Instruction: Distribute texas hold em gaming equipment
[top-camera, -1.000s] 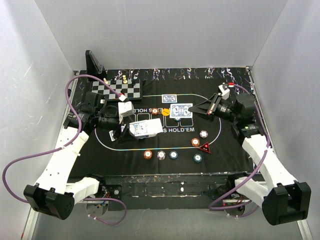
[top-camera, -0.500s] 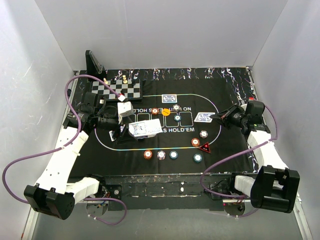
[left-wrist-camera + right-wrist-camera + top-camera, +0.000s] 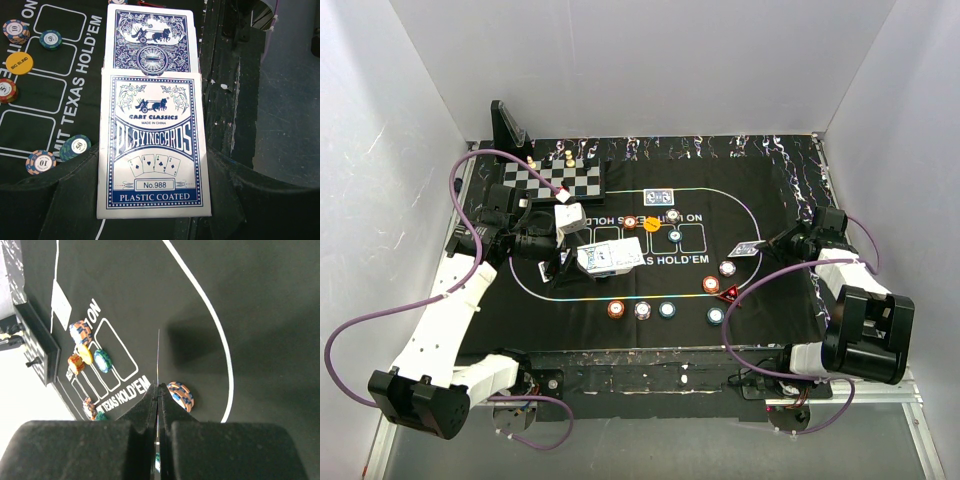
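My left gripper (image 3: pixel 582 258) is shut on a blue-and-white playing-card box (image 3: pixel 610 257), held above the left part of the black poker mat (image 3: pixel 770 190). In the left wrist view the gripper (image 3: pixel 152 162) holds the box (image 3: pixel 152 145) with blue-backed cards (image 3: pixel 150 37) sticking out of its far end. My right gripper (image 3: pixel 770 244) is shut on a single card (image 3: pixel 748 248) above the mat's right side; the right wrist view shows the gripper (image 3: pixel 158 390) and the card (image 3: pixel 158 357) edge-on. One card (image 3: pixel 660 196) lies at the mat's far middle. Chips sit around the yellow disc (image 3: pixel 651 226) and the red triangular marker (image 3: pixel 730 294).
A chessboard (image 3: pixel 560 178) with pieces sits at the back left, beside a black stand (image 3: pixel 508 127). Three chips (image 3: pixel 642 310) lie in a row near the mat's front line, and a teal chip (image 3: pixel 716 316) lies right of them. An orange-blue chip (image 3: pixel 181 395) lies just under my right fingers.
My right arm has swung from the mat's centre out to the right side, carrying the card with it. The left arm and the box have not moved.
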`<state>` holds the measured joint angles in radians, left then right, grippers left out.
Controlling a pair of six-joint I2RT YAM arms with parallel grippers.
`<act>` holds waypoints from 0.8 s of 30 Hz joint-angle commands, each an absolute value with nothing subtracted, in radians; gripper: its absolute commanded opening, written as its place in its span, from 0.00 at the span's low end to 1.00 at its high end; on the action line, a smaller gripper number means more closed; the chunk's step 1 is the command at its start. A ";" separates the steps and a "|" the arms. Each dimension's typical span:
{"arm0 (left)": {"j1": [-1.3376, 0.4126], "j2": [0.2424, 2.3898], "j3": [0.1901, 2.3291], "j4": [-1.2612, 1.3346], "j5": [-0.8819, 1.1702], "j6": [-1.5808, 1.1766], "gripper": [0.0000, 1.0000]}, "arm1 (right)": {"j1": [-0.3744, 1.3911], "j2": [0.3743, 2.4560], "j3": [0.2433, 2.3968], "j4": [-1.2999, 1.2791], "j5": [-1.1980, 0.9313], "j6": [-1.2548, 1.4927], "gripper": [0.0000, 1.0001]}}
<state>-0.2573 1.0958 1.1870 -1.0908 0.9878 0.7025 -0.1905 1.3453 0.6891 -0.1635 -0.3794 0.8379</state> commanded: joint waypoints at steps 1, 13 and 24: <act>-0.253 1.078 1.213 -1.083 1.031 0.706 0.41 | -0.196 1.358 0.703 -0.181 -0.310 0.793 0.01; -0.253 1.060 1.216 -1.100 1.031 0.721 0.41 | -0.196 1.301 0.658 -0.350 -0.201 0.772 0.42; -0.255 1.060 1.203 -1.101 1.040 0.732 0.41 | -0.120 1.037 0.748 -0.443 -0.328 0.796 0.76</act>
